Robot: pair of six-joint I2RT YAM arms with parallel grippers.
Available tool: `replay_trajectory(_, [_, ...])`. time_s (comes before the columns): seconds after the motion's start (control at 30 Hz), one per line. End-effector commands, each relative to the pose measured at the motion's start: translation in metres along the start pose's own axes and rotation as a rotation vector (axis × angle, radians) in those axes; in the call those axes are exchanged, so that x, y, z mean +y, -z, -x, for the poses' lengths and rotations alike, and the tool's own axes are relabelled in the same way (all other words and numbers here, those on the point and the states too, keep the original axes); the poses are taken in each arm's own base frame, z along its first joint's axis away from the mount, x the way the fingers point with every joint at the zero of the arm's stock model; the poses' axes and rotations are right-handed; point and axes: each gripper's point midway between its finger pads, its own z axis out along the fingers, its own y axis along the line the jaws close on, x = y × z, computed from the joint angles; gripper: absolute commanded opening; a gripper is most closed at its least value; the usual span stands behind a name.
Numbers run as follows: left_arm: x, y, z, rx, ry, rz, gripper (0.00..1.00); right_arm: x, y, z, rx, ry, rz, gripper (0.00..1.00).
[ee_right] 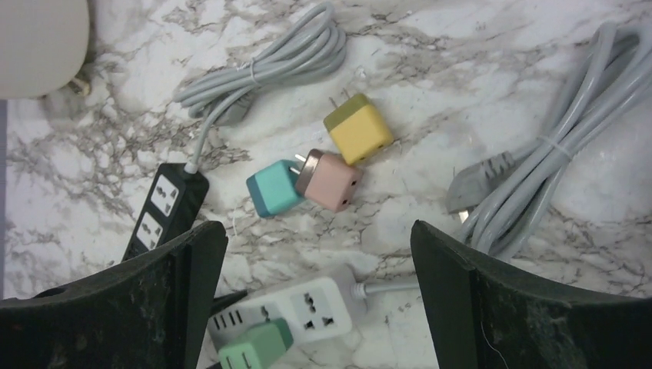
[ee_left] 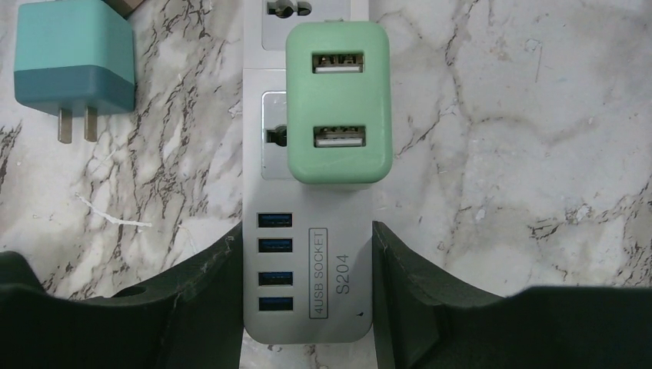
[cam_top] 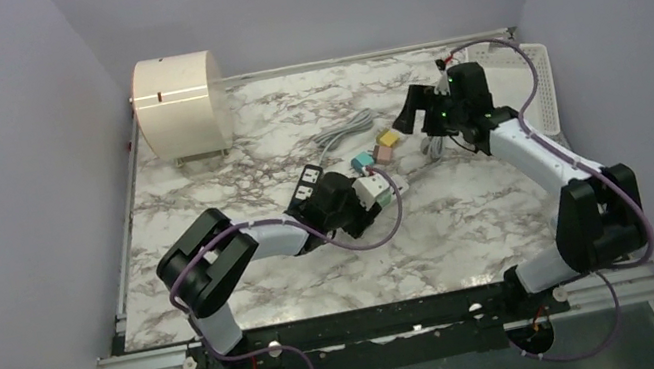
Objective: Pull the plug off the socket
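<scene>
Green plug point(ee_left: 338, 104) seated in white socket strip point(ee_left: 307, 327), marked "4USB SOCKET S204". Left fingers point(ee_left: 192, 300) clamp the strip's USB end; right fingers point(ee_right: 173, 296), spread wide and empty, hover just beyond the strip.

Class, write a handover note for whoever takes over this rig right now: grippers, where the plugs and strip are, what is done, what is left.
Left gripper: shut on the USB end of the strip, holding it on the table.
Right gripper: open, empty, raised above the table.
Green plug: seated in the strip.
Loose on the table: teal plug, pink plug, yellow plug.
Done: strip held down.
Left: grasp the green plug with the right gripper and pull it out.
</scene>
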Motion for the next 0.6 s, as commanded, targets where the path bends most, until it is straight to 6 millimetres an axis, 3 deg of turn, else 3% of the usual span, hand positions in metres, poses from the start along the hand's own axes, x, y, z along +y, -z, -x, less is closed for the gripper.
replay_trajectory(0.0, [0.008,-0.001,-0.006,-0.007,-0.035,-0.074,0.0,0.015,0.035,-0.016,-0.056,-0.02,0.083,0.95])
replay_trajectory(0.13, [0.016,0.006,-0.005,-0.037,-0.085,-0.12,0.0,0.006,0.064,-0.028,-0.179,-0.021,0.076,0.95])
replay_trajectory(0.23, [0.022,0.011,-0.005,-0.049,-0.115,-0.125,0.0,0.017,0.082,-0.036,-0.325,-0.012,0.201,1.0])
replay_trajectory(0.33, [0.018,0.017,-0.014,-0.052,-0.205,-0.155,0.0,0.05,0.113,-0.041,-0.523,0.164,0.455,1.0])
replay_trajectory(0.57, [-0.002,0.024,-0.014,-0.066,-0.256,-0.326,0.0,0.103,0.114,-0.088,-0.474,0.513,0.825,0.92])
